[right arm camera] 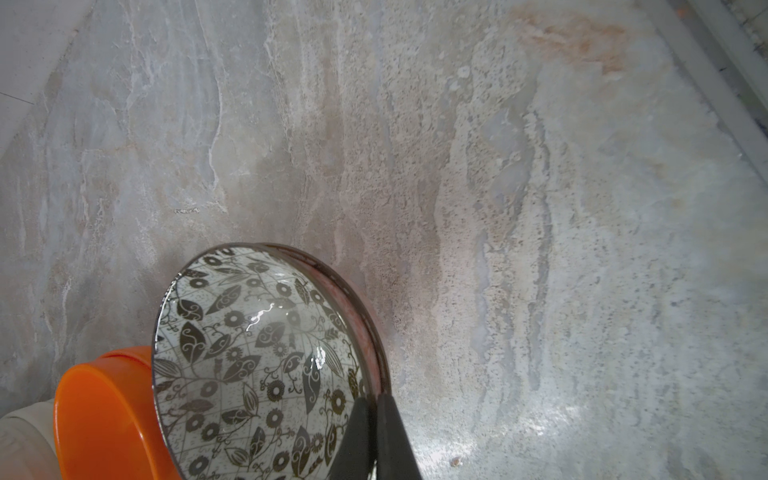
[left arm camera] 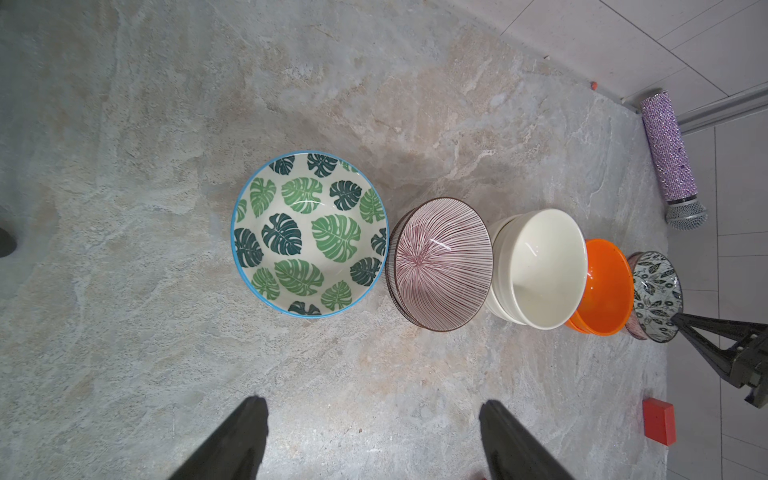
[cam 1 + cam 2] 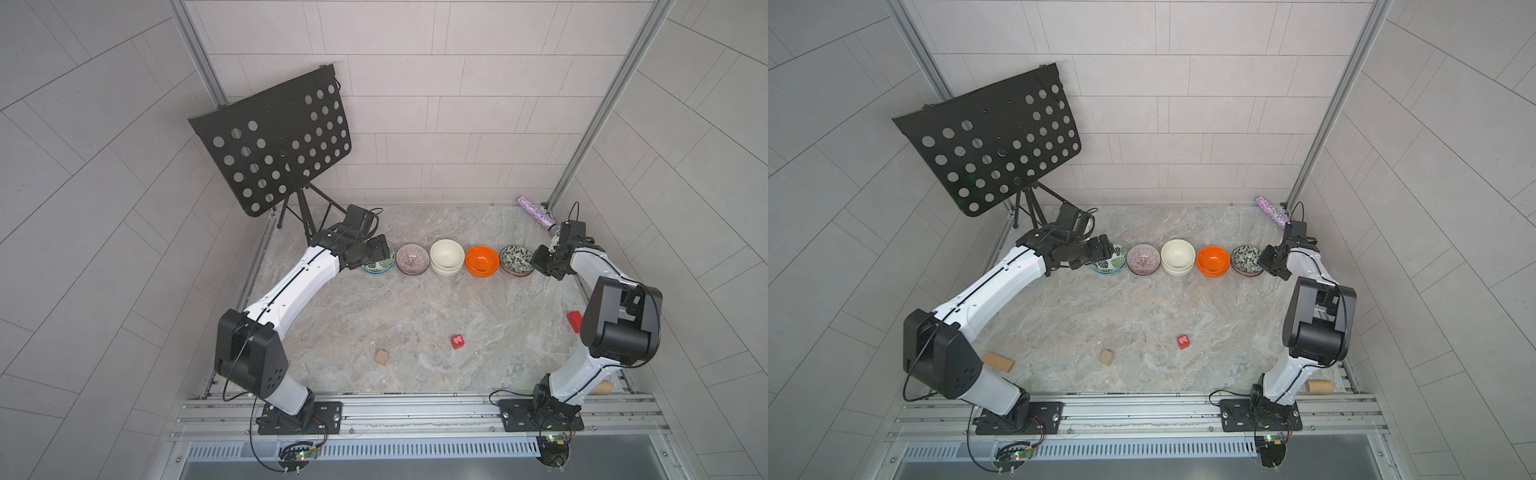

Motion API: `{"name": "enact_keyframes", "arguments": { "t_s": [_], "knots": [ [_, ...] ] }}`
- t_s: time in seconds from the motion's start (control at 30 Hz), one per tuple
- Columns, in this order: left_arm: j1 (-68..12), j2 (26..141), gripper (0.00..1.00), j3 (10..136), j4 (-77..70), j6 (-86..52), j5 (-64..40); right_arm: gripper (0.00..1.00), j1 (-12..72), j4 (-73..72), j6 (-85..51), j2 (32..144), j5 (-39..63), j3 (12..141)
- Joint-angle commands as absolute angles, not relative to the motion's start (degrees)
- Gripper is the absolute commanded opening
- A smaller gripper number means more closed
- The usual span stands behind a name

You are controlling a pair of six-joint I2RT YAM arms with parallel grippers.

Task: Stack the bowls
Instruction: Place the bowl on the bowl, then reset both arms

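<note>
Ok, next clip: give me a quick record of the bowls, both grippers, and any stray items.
row: green-leaf bowl, purple striped bowl, cream bowl, orange bowl, black-and-white bowl
stacking: cream and orange pairs clearly nested
left gripper: open, empty, near the green-leaf bowl
right gripper: shut on the black-and-white bowl's rim
loose items: red die, wooden block, toward the front

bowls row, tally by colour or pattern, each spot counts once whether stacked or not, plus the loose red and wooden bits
green-leaf white round bowl: 1
purple radial-striped round bowl: 1
cream-white round bowl: 1
orange round bowl: 1
black-and-white leaf-patterned round bowl: 1
small red blocks: 2
small wooden pieces: 3
total: 10
</note>
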State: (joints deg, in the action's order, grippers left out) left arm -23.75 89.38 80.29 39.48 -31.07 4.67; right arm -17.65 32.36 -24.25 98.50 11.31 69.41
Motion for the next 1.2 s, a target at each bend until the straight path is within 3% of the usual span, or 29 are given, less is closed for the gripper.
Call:
{"name": "enact_keyframes", "arguments": {
  "t_s": [0.0,0.27,0.43,0.6,0.63,0.67,0.7,0.93,1.17],
  "knots": [
    [-23.3,88.7,0.81,79.7,40.2,-30.2,4.1,0.06,-18.1,32.3,-23.9,99.6,10.6,68.1],
    [-22.9,88.4,0.81,80.0,40.2,-30.1,4.2,0.09,-18.1,32.6,-23.9,98.7,10.1,68.6],
    [-22.6,88.3,0.81,80.0,40.3,-29.9,4.3,0.36,-18.1,32.5,-24.0,97.5,9.4,68.6],
    [-21.2,87.9,0.82,79.9,40.4,-29.6,5.6,0.49,-17.7,32.3,-23.1,92.1,5.8,69.0],
    [-20.5,87.7,0.84,79.8,40.0,-29.3,6.3,0.55,-17.4,32.6,-22.6,90.2,4.2,69.0],
    [-19.8,87.6,0.93,79.7,39.6,-28.9,7.2,0.84,-17.2,32.6,-22.4,88.6,3.3,68.9],
    [-19.1,87.5,0.99,79.6,39.2,-28.6,8.6,0.98,-17.0,32.2,-22.1,87.0,2.7,68.7],
    [-8.9,85.3,1.00,76.1,37.1,-28.0,14.8,1.00,-16.2,22.5,-21.7,72.8,-4.6,58.6],
    [-4.9,83.5,1.00,65.9,26.2,-22.7,25.3,1.00,-11.3,-7.7,-11.7,64.0,-3.5,34.0]
  ]
}}
